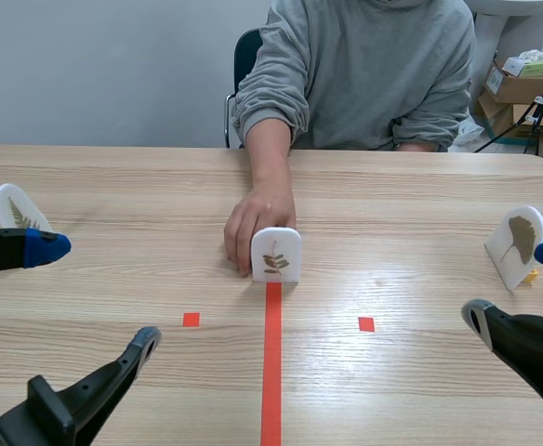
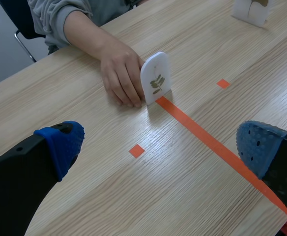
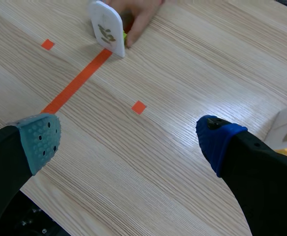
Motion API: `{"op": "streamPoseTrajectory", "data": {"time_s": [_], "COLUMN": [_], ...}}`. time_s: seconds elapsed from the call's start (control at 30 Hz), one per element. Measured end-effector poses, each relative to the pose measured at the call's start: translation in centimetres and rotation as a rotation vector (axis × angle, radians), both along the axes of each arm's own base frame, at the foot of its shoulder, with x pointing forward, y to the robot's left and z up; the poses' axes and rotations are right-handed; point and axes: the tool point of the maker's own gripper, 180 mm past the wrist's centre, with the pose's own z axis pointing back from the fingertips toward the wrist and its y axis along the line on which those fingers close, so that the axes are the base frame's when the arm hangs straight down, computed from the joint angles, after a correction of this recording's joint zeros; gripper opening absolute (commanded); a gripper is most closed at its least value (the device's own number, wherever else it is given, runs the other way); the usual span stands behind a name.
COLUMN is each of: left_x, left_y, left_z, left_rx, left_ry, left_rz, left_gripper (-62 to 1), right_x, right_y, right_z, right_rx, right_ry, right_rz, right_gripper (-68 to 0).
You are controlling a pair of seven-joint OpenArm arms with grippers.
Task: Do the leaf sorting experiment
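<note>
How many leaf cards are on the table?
3: left card at the table's left side, middle card at the tape line's end, touched by a person's hand, right card at its right side.

A white round-topped sprig card [image 1: 276,255] stands upright at the far end of the orange tape line [image 1: 271,362]. A matching feathery-leaf card [image 1: 16,209] stands far left, a fan-leaf card [image 1: 516,243] far right.

Wood-grain table [image 1: 420,214] with slight sheen, smooth white plastic leaf card [image 1: 276,253], grey cloth sleeve [image 1: 271,84]

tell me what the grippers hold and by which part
Nothing: left gripper and right gripper are open, empty. A person's hand touches the centre leaf card from behind.
</note>
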Motion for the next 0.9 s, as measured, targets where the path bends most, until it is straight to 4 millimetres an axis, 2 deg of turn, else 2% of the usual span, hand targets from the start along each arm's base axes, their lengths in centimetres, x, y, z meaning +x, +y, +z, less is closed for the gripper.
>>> {"op": "streamPoseTrajectory", "data": {"time_s": [0.9], "left_x": [0.00], "left_y": [0.00], "left_z": [0.00], "left_rx": [0.000], "left_ry": [0.000], "left_rz": [0.000], "left_gripper": [1.4], "right_x": [-0.07], "right_y": [-0.10], "right_z": [-0.27], "right_rx": [-0.004], "right_ry": [0.013], "right_rz": [-0.005], "right_gripper": [-11.1]}}
